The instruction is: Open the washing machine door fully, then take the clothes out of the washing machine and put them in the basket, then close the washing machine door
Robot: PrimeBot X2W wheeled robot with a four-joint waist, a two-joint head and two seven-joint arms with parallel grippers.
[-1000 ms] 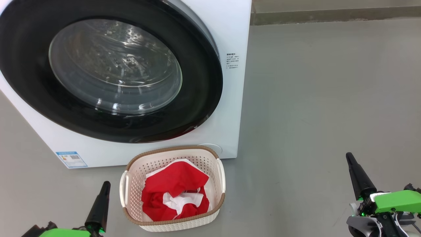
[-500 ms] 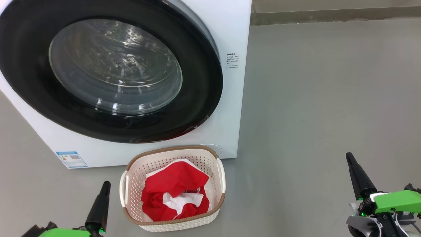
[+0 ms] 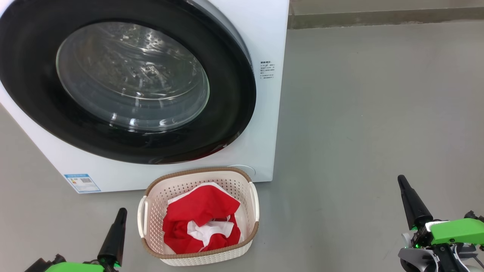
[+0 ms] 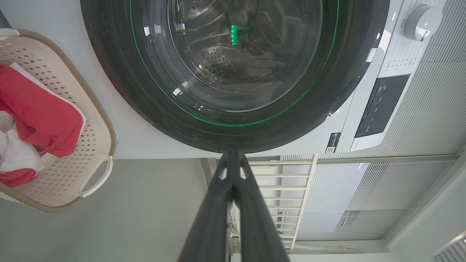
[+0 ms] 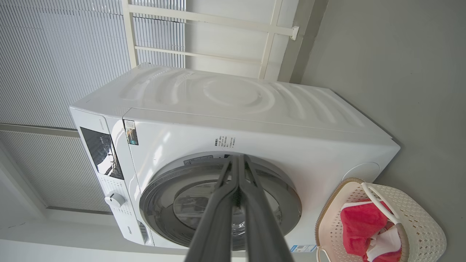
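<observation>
door shut, clothes in the basket, both grippers pressed together

in your head view, start at the lower left: the left gripper (image 3: 120, 217) points up the frame, its two dark fingers closed on each other with nothing between them, apart from the basket just to its right. above it, a blue label (image 3: 82, 183) sits on the washer's lower front. the door (image 3: 38, 94) takes up the upper left and centre, black rim flush against the white washer (image 3: 264, 37), steel drum visible through the glass. at bottom centre the basket (image 3: 196, 172) stands on the floor (image 3: 378, 94) just in front of the washer, and the red and white clothes (image 3: 200, 211) lie bunched inside it. at the lower right the right gripper (image 3: 403, 183) also points up, fingers together and empty, well apart from the basket.

in your left wrist view the basket (image 4: 102, 127) and clothes (image 4: 36, 112) are at the left edge, the closed fingertips (image 4: 233, 154) meet at centre below the door (image 4: 145, 91), and a knob (image 4: 422, 17) is at upper right.

in your right wrist view the joined fingers (image 5: 238, 157) overlap the door (image 5: 284, 203), with the basket (image 5: 418, 214) at lower right.
</observation>
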